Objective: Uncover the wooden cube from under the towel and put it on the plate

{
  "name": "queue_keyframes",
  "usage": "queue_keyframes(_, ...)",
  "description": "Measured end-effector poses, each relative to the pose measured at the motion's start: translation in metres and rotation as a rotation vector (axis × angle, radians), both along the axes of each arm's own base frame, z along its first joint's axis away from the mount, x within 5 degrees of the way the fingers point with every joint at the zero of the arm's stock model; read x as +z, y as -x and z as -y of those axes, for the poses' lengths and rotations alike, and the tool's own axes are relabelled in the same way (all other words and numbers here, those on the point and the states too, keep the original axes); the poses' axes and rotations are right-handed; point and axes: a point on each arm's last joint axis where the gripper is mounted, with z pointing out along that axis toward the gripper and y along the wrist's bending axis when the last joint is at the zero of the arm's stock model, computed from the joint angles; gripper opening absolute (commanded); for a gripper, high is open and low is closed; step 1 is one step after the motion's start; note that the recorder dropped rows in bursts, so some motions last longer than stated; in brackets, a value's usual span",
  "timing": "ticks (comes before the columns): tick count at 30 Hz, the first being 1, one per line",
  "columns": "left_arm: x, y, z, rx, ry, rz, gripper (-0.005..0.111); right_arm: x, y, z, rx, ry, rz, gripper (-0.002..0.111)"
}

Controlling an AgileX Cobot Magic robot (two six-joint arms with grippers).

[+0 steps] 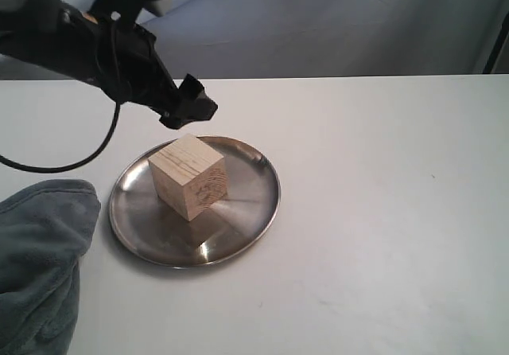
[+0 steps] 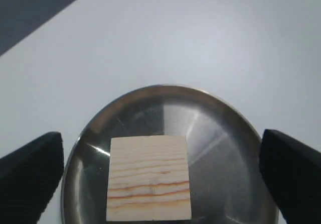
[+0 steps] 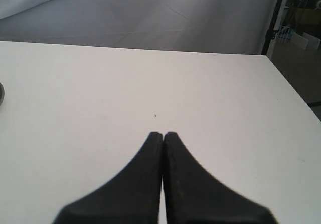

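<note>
The wooden cube (image 1: pixel 188 177) (image 2: pixel 149 178) stands uncovered on the steel plate (image 1: pixel 246 212) (image 2: pixel 225 148). My left gripper (image 1: pixel 191 104) (image 2: pixel 160 171) hangs open just above and behind the cube, its black fingers (image 2: pixel 30 174) spread wide on either side with nothing held. The blue-grey towel (image 1: pixel 40 259) lies bunched at the table's near left, apart from the plate. My right gripper (image 3: pixel 163 134) is shut and empty over bare table; it does not show in the exterior view.
The white table (image 1: pixel 382 212) stretches to the right of the plate. A black cable (image 1: pixel 71 164) loops down from the left arm near the towel. The table's far edge meets a grey backdrop (image 1: pixel 318 21).
</note>
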Motion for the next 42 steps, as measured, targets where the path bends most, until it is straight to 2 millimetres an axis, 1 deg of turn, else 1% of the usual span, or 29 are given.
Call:
queue_keyframes(4,0.031,0.015,-0.006,0.001,0.037,0.072,0.104,0.000,0.000,0.000,0.000,0.000,0.000,0.000)
queue_keyframes(10,0.070,0.037,-0.016,0.003,0.085,0.177,0.104,0.000,0.000,0.000,0.000,0.000,0.000,0.000)
queue_keyframes(14,0.090,0.049,-0.023,0.013,0.094,0.244,0.104,0.000,0.000,0.000,0.000,0.000,0.000,0.000)
queue_keyframes(20,0.117,0.066,-0.041,0.100,0.068,0.361,0.104,0.000,0.000,0.000,0.000,0.000,0.000,0.000)
queue_keyframes(23,0.128,0.074,-0.051,0.157,0.040,0.409,0.099,0.000,0.000,0.000,0.000,0.000,0.000,0.000)
queue_keyframes(25,0.134,0.079,-0.057,0.187,0.026,0.437,0.090,0.000,0.000,0.000,0.000,0.000,0.000,0.000)
queue_keyframes(26,0.137,0.081,-0.060,0.204,0.025,0.449,0.083,0.000,0.000,0.000,0.000,0.000,0.000,0.000)
queue_keyframes(29,0.144,0.088,-0.066,0.237,0.019,0.480,0.060,0.000,0.000,0.000,0.000,0.000,0.000,0.000)
queue_keyframes(34,0.155,0.101,-0.074,0.253,0.026,0.512,0.017,0.000,0.000,0.000,0.000,0.000,0.000,0.000)
queue_keyframes(36,0.157,0.108,-0.077,0.256,0.033,0.528,0.001,0.000,0.000,0.000,0.000,0.000,0.000,0.000)
queue_keyframes(42,0.159,0.135,-0.088,0.256,0.071,0.601,0.000,0.000,0.000,0.000,0.000,0.000,0.000,0.000)
